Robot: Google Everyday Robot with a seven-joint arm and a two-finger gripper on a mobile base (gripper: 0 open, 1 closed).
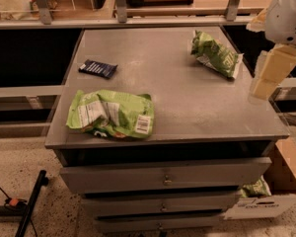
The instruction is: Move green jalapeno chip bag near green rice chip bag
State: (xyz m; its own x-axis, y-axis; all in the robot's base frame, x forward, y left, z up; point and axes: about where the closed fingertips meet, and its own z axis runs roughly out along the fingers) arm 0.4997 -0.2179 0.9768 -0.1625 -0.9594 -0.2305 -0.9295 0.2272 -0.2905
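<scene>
The green jalapeno chip bag (215, 54), small and darker green with white patches, lies at the far right of the grey tabletop (187, 102). The green rice chip bag (111, 114), wide and light green with a white nutrition panel and a barcode label, lies at the front left, near the table's front edge. The two bags are far apart. My gripper (267, 74) shows as a cream-coloured part on the white arm at the right edge of the table, to the right of and slightly nearer than the jalapeno bag, not touching it.
A small dark blue packet (97, 68) lies at the left of the tabletop. The table has drawers (163, 177) below. A cardboard box (266, 196) with another green bag stands on the floor at the lower right. Shelving runs behind the table.
</scene>
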